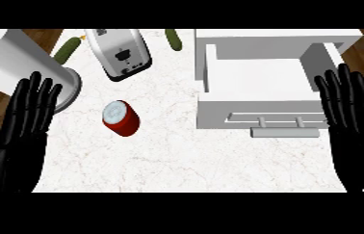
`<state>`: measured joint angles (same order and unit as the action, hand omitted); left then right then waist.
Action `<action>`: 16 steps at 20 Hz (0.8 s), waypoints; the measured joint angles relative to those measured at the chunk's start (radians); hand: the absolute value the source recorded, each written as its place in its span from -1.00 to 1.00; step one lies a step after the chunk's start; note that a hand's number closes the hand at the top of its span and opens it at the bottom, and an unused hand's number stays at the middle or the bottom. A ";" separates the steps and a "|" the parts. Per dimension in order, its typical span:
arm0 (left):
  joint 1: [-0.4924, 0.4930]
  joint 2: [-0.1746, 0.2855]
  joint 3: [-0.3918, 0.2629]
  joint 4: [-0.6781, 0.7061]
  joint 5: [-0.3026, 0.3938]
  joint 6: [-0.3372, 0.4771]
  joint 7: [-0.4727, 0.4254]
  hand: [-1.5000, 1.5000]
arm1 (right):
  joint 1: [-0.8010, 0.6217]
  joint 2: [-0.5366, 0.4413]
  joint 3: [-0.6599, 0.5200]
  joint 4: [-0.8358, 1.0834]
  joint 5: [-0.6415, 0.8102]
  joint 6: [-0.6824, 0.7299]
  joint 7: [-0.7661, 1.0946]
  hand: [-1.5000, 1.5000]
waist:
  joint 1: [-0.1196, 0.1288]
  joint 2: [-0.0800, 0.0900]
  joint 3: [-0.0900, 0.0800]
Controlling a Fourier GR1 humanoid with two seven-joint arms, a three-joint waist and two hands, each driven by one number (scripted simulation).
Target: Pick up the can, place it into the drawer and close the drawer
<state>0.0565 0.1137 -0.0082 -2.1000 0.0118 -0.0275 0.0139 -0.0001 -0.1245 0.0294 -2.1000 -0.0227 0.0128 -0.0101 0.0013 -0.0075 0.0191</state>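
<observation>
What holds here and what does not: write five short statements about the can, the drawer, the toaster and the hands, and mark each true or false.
1. The can stands on the counter, outside the drawer. True.
2. The drawer is shut. False: it is pulled open, and its inside shows.
3. The left hand is curled round the can. False: it is open at the view's left edge, apart from the can.
4. The toaster lies beyond the can, toward the view's top. True.
5. The right hand is open, at the view's right edge beside the drawer. True.
</observation>
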 measured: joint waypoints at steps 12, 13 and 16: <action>-0.075 -0.098 -0.027 0.084 -0.228 0.255 0.260 -1.00 | 0.086 0.026 -0.082 0.023 -0.006 -0.079 0.152 -1.00 | -0.011 0.008 -0.017; -0.096 -0.102 -0.033 0.073 -0.250 0.268 0.315 -1.00 | 0.095 0.022 -0.094 0.015 -0.013 -0.080 0.170 -1.00 | -0.011 0.007 -0.017; -0.077 -0.104 -0.055 0.003 -0.290 0.279 0.420 -1.00 | 0.139 0.007 -0.144 0.001 -0.046 -0.065 0.179 -1.00 | -0.008 0.006 -0.018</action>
<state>-0.0204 0.0094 -0.0631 -2.0975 -0.2782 0.2512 0.4338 0.1389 -0.1177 -0.1145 -2.0987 -0.0692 -0.0523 0.1686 -0.0062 -0.0015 0.0013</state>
